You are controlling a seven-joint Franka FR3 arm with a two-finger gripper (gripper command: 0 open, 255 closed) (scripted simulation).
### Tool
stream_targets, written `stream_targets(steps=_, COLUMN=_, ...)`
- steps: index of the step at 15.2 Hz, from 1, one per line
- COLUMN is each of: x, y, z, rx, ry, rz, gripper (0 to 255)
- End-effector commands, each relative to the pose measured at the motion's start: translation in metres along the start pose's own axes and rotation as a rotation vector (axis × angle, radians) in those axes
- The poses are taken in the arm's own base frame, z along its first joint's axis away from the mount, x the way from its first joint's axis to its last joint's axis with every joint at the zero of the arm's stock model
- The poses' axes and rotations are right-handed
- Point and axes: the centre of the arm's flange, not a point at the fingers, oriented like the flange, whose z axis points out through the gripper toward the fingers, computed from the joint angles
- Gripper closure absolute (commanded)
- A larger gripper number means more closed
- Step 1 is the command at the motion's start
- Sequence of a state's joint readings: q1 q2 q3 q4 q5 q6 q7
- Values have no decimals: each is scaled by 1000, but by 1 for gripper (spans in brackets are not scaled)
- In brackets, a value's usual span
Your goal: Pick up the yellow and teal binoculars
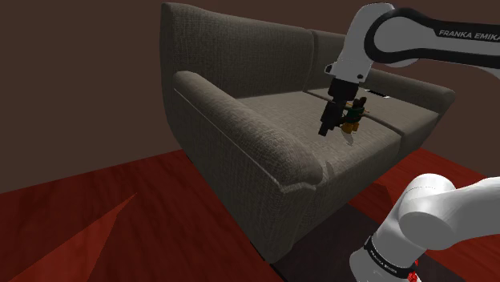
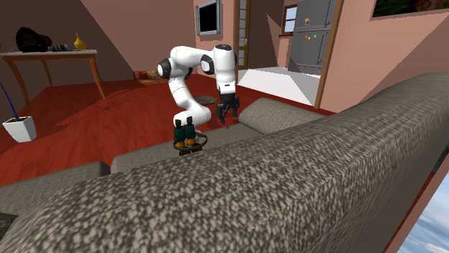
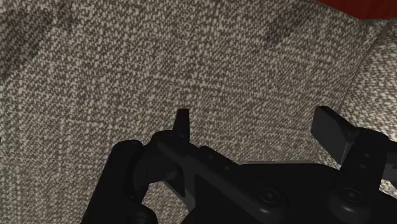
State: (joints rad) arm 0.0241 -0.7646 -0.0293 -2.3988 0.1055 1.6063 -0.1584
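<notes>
In the shoulder view, the tool (image 1: 327, 126) hangs over the grey sofa (image 1: 240, 132) seat, with the binoculars (image 1: 353, 117), dark teal and yellow, just behind it on the cushion. In the second exterior view, the binoculars (image 2: 187, 135) stand on the seat, apart from the tool (image 2: 225, 117) to their right. Its fingers are spread and hold nothing. In the wrist view, the tool (image 3: 257, 127) is parted, with bare sofa fabric (image 3: 191, 57) between its fingers.

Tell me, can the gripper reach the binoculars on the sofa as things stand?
Probably yes: the gripper, jaws open, hangs beside the binoculars, and nothing stands on the sofa seat between them.
</notes>
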Motion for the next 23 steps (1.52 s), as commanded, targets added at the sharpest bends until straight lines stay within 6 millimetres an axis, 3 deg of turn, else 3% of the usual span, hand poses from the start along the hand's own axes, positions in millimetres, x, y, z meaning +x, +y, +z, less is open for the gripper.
stream_targets(steps=1, x=0, y=0, z=0, rx=0, ry=0, rz=0, gripper=0)
stream_targets(steps=17, x=11, y=181, z=-55, rx=-130, ry=-45, rz=-38, gripper=0)
stream_targets(steps=23, x=11, y=186, z=-23, rx=-130, ry=-45, rz=-38, gripper=0)
